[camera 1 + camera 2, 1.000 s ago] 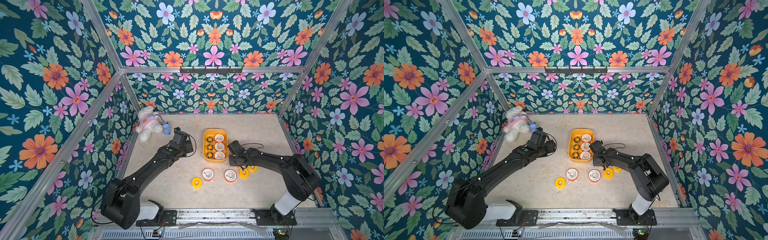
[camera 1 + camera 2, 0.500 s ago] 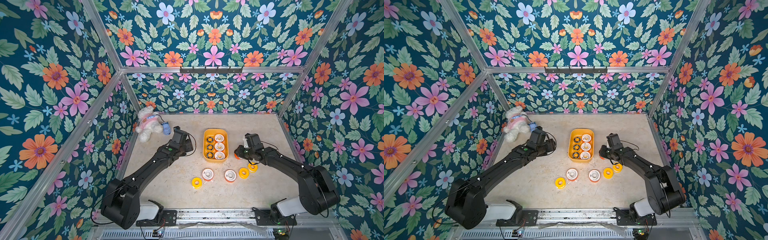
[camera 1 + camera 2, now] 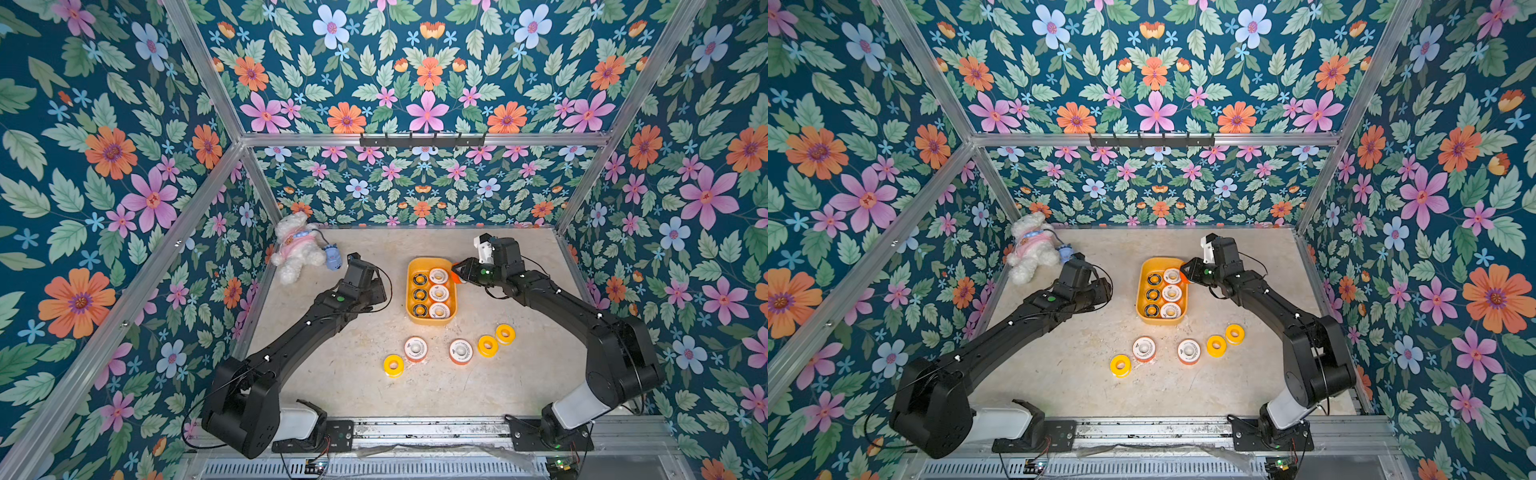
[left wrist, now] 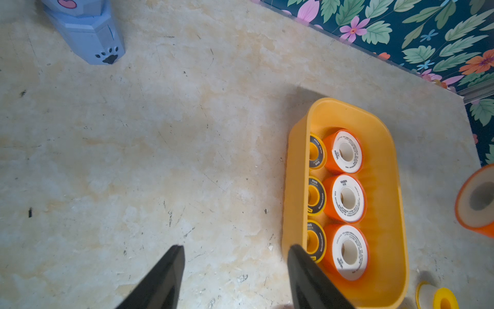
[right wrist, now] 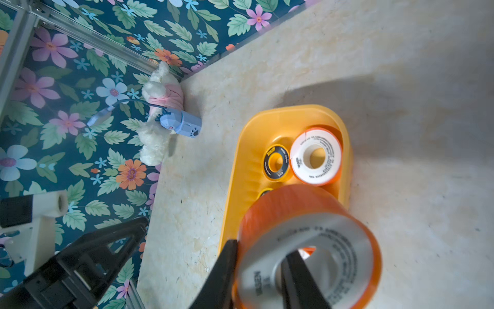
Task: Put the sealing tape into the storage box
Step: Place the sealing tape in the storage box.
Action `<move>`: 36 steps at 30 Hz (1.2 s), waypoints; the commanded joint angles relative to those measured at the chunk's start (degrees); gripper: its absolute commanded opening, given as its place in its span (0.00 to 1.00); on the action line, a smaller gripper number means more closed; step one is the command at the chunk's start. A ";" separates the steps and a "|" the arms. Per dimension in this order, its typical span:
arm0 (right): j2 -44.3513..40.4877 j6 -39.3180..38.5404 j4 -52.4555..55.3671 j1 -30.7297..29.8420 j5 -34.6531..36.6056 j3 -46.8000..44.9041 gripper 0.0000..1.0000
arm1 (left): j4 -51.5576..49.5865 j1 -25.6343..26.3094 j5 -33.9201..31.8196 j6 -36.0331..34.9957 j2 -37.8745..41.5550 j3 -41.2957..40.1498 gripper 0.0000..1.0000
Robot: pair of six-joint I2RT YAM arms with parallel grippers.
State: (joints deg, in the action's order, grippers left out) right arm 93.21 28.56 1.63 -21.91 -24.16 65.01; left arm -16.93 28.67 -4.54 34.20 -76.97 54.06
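The storage box (image 3: 430, 321) is yellow, holding white-faced spools (image 3: 438, 293) with orange rims and black-and-yellow spools (image 3: 419, 294). Three all-yellow spools (image 3: 393, 365) lie loose on the mottled beige surface (image 3: 353, 386). The walls (image 3: 428, 75) are dark teal with pink, orange and blue flowers. The plush toy (image 3: 299, 259) is white, dressed in pink.

**Black arms, white bases**

The left arm (image 3: 307, 328) and the right arm (image 3: 557, 299) are matte black. Far from the tool, each has a white base segment (image 3: 297, 419). Behind each tool there is a small green light (image 3: 340, 298) and a looping thin black cable (image 3: 389, 286). The fingers (image 4: 160, 278) are black tapering wedges. A white block (image 3: 482, 246) tops the right wrist.
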 commanded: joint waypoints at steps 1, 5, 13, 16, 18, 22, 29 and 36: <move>4.37 -1.76 1.46 -0.62 -1.51 3.89 0.27 | 0.50 -0.02 0.12 -0.32 -0.06 0.01 0.67; 9.63 -3.85 5.91 -2.34 1.47 9.80 0.28 | 0.62 -0.01 0.23 -0.23 -0.19 -0.01 0.67; 18.66 -6.44 15.87 -5.90 14.10 20.92 0.28 | 1.02 -0.01 0.37 -0.10 -0.22 -0.01 0.67; 21.18 -6.39 18.52 -6.56 17.44 23.95 0.28 | 0.93 -0.04 0.30 -0.09 -0.36 -0.09 0.67; 22.85 -6.36 20.58 -6.91 19.38 26.23 0.28 | 0.93 -0.10 0.23 -0.12 -0.34 -0.11 0.67; 25.29 -6.35 22.88 -7.24 21.33 29.05 0.28 | 0.95 -0.10 0.17 -0.02 -0.34 -0.10 0.67; 27.81 -6.85 24.99 -7.70 21.92 32.02 0.28 | 1.03 -0.10 0.14 -0.09 -0.54 -0.23 0.67; 30.68 -7.23 27.85 -7.97 23.37 35.33 0.30 | 0.93 -0.10 0.19 -0.09 -0.48 -0.36 0.67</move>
State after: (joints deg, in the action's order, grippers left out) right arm 123.15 22.33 27.42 -29.76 -2.44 99.42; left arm -16.69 28.60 -4.40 34.24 -77.54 53.71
